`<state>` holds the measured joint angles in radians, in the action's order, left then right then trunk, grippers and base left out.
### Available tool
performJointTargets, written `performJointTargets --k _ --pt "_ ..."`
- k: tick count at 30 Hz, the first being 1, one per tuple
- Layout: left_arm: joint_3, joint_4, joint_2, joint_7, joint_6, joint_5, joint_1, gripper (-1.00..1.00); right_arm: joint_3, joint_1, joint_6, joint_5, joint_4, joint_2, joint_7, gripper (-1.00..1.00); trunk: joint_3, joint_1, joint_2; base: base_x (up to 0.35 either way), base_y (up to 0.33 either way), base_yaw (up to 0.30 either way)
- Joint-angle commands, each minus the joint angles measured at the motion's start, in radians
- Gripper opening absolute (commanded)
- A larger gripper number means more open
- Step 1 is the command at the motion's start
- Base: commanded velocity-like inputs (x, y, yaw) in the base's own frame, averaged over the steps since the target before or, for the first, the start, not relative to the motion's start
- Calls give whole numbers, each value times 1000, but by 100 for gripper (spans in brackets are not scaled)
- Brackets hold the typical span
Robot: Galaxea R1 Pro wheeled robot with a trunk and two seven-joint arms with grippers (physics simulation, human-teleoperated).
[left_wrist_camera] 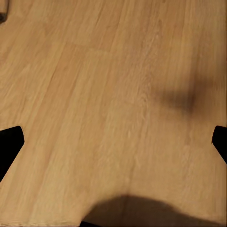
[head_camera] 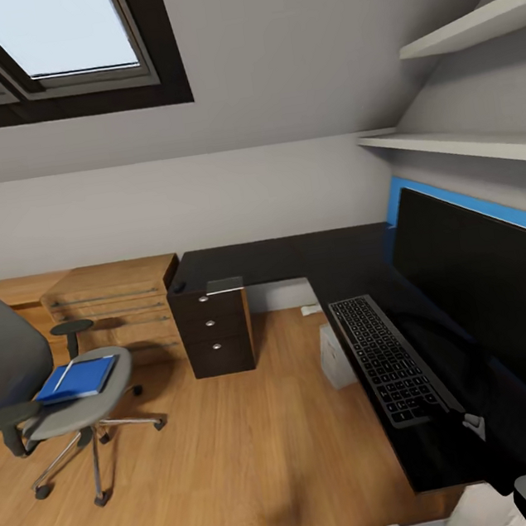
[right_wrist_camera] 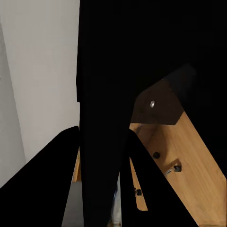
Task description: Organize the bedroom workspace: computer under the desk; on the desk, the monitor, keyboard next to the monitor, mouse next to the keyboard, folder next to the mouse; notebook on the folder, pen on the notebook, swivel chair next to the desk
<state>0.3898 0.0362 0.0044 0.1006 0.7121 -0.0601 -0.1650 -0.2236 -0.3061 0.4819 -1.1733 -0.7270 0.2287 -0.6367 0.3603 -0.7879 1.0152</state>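
The grey swivel chair (head_camera: 30,388) stands on the floor at left, apart from the desk. The blue folder (head_camera: 78,378) lies on its seat, with the thin pale pen (head_camera: 62,376) on it. Over the black L-shaped desk (head_camera: 296,258) my right gripper holds the keyboard (head_camera: 389,358) up in front of the wide black monitor (head_camera: 484,290). The small black mouse (head_camera: 179,287) and the greyish notebook (head_camera: 224,285) sit at the desk's left end. The silver computer (head_camera: 336,357) stands under the desk. My left gripper (left_wrist_camera: 113,142) is open over bare floor. My right gripper (right_wrist_camera: 104,189) has dark fingers either side of the keyboard.
A black drawer unit (head_camera: 214,332) holds up the desk's left end, and low wooden shelving (head_camera: 114,305) stands behind the chair. Two white wall shelves (head_camera: 464,143) hang above the monitor under the sloped ceiling. Open wooden floor (head_camera: 238,442) lies between chair and desk.
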Motion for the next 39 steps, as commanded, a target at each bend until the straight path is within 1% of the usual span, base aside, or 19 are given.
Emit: performJointTargets --k 1,7,11,16,28,33,39 --pt "9 -1 0 5 3 -6 -1 100 -2 -1 9 -9 0 0 0 -100 1 1 1 -319 -4 0" --pt "9 -1 0 5 3 -6 -1 100 -2 -1 9 -9 3 0 0 -100 1 1 1 -312 -3 0" --pt "9 -1 0 5 3 -6 0 100 -2 -1 9 -8 5 0 1 -100 1 1 1 -155 -102 0" --pt "9 -1 0 5 4 -6 -1 100 -1 -1 9 -8 6 -1 1 -100 1 1 1 -32 -119 0" --pt "9 -1 0 5 4 -6 -1 100 2 -1 7 -6 11 -2 5 -100 1 1 1 -2 -10 0" --pt "9 -1 0 5 4 -6 -1 100 3 -1 -15 -6 31 -3 6 -100 1 1 1 0 0 0" --pt "9 -1 0 5 4 -6 -1 100 3 -1 -21 -6 33 -3 7 -100 1 1 1 0 0 0"
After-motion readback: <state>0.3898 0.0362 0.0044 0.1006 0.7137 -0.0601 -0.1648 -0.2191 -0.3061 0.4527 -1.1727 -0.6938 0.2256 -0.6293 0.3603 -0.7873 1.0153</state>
